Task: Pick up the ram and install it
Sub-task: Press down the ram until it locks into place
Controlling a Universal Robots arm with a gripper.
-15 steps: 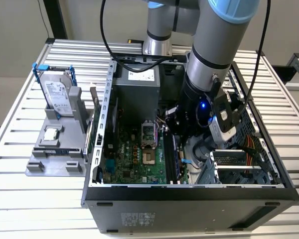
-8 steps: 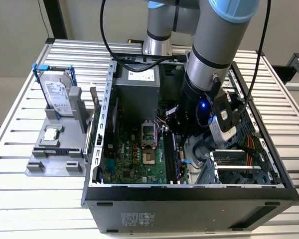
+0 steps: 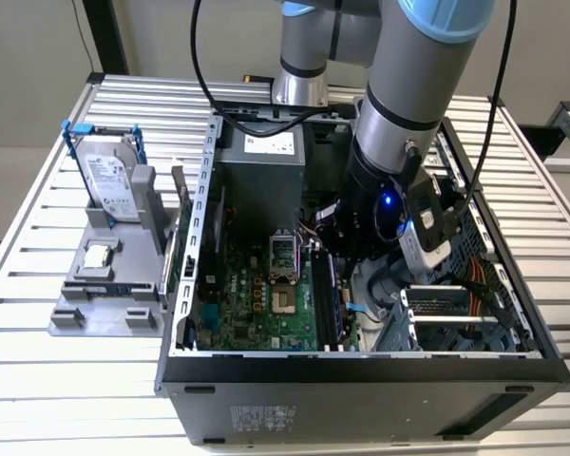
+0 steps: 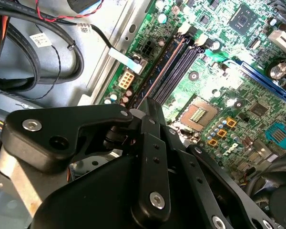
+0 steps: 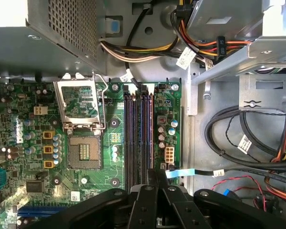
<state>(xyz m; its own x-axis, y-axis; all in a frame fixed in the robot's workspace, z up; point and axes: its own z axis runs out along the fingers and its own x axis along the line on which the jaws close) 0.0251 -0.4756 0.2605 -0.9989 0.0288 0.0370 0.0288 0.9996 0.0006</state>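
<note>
We saw the pincer (image 5: 155,179) down inside the open computer case (image 3: 361,366), clenched thin over the memory slots (image 5: 138,129), apparently seating the ram (image 4: 157,76) edge-on into one slot.

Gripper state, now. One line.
Gripper: fingers together over the memory slots on the motherboard; whether they pinch the ram between them cannot be told.

The black metal pincer (image 5: 155,177) covers the near ends of the long dark memory slots (image 5: 138,133) beneath it; whether the thin dark ram sits there cannot be told.
</note>
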